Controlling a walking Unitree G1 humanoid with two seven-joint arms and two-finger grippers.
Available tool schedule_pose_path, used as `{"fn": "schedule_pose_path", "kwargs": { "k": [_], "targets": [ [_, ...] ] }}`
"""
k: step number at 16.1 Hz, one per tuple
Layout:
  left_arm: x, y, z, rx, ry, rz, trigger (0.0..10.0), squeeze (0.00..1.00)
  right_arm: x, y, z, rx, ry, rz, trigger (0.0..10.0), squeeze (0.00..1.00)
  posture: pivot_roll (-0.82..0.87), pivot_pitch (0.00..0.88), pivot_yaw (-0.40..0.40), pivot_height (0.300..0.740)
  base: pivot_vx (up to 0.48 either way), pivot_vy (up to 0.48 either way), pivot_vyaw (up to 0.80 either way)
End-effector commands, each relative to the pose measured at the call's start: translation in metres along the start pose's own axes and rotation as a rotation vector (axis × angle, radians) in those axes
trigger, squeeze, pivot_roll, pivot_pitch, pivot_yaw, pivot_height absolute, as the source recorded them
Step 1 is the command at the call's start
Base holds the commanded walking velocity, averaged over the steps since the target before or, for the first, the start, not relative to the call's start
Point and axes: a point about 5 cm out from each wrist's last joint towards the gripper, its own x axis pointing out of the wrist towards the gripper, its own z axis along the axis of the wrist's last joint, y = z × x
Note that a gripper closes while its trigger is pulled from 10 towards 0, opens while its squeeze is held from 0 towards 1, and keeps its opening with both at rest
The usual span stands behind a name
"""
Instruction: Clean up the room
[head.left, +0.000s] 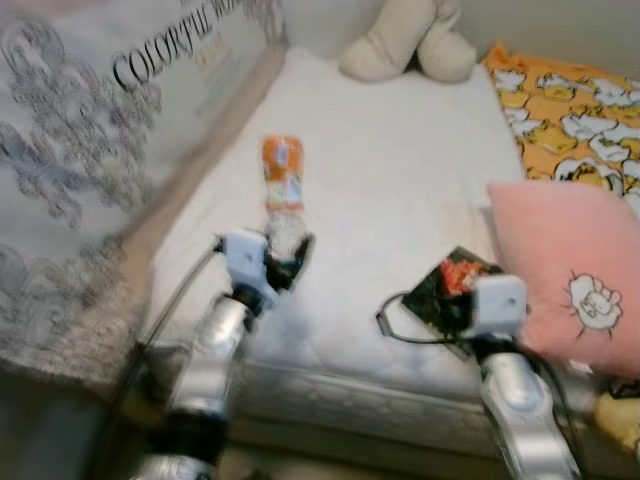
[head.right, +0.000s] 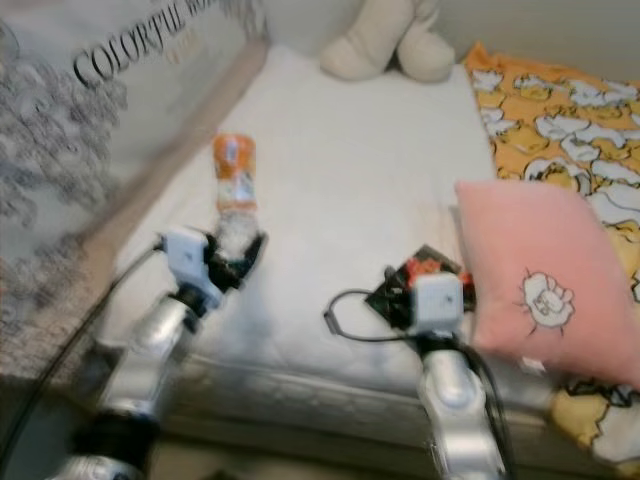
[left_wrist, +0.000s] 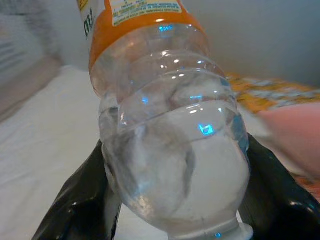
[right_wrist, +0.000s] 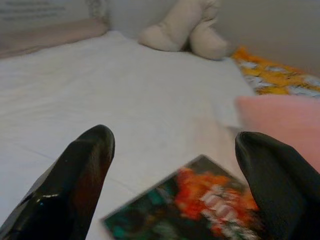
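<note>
Snugly, the bottle sits between left fingers — gripped.

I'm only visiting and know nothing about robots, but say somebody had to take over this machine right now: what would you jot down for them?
Left hand: closed on the clear plastic bottle with the orange label, gripping its cap end; the bottle is lifted clear of the bed.
Right hand: open, empty, poised over the flat, dark item with the flower picture near the pink pillow.
Done: bottle grasped.
Left: carry the bottle off, probably trash, and pick up the flat item. The plush toy and the yellow blanket are untouched.
</note>
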Motion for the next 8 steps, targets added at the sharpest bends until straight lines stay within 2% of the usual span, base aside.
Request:
{"fn": "schedule_pose_path", "kwargs": {
  "k": [1,4,6,7,8],
  "targets": [
    [0.0045,-0.0066,0.0017,-0.01,-0.013,-0.015,10.0,0.0,-0.0005,-0.0093,-0.0004,-0.029,0.004,-0.017,10.0,0.0,-0.04,0.0,0.038,0.74,0.289,-0.379,0.0],
    [0.0062,-0.0118,0.002,-0.02,-0.022,-0.031,10.0,0.0,-0.0018,-0.008,0.0043,-0.017,-0.017,0.009,10.0,0.0,-0.05,0.0,0.039,0.74,0.29,-0.379,-0.59],
    [0.0051,-0.012,0.0014,-0.024,-0.024,-0.034,10.0,0.0,-0.0029,-0.0061,0.0052,-0.044,-0.032,0.024,10.0,0.0,-0.05,0.0,0.036,0.74,0.291,-0.379,-0.53],
    [0.0054,-0.0123,0.0015,-0.011,-0.025,-0.034,10.0,0.0,-0.0035,-0.0039,0.0065,-0.053,-0.05,0.039,10.0,0.0,-0.05,0.0,0.035,0.74,0.0,0.0,-0.53],
    [0.008,-0.0146,0.0029,0.004,-0.028,-0.043,10.0,0.0,-0.0035,-0.0031,0.0071,-0.061,-0.057,0.043,10.0,0.0,-0.05,0.0,0.033,0.74,0.0,0.0,0.0]
  ]
}}
